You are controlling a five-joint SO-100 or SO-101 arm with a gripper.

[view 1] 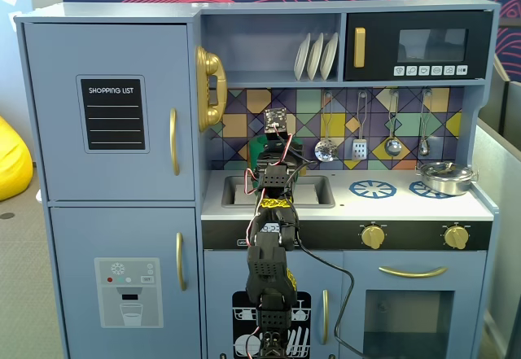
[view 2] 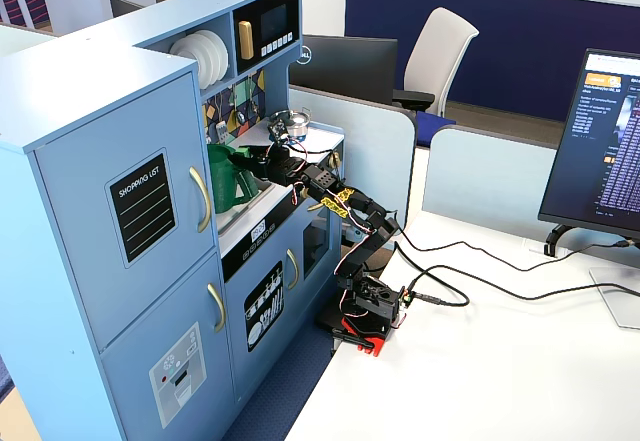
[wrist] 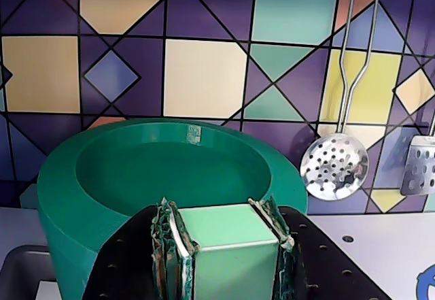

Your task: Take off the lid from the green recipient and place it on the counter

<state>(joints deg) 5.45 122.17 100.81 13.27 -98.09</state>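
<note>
The gripper (wrist: 228,259) is closed on the pale handle of the lid (wrist: 170,171), which sits on the pot (wrist: 64,245) and fills the lower left of the wrist view. Directly behind, at 12 o'clock, the tiled backsplash (wrist: 204,75) blocks any passage. At 2 o'clock a skimmer (wrist: 333,167) hangs against it, with a spatula (wrist: 420,167) at 3 o'clock. Bare counter (wrist: 367,245) lies open at 4 o'clock. In a fixed view, the sink (view 1: 313,192) recess lies under the arm, the shelf (view 1: 269,82) caps the room at 12 o'clock, and the pan (view 1: 444,177) stands well apart at 3 o'clock.
</note>
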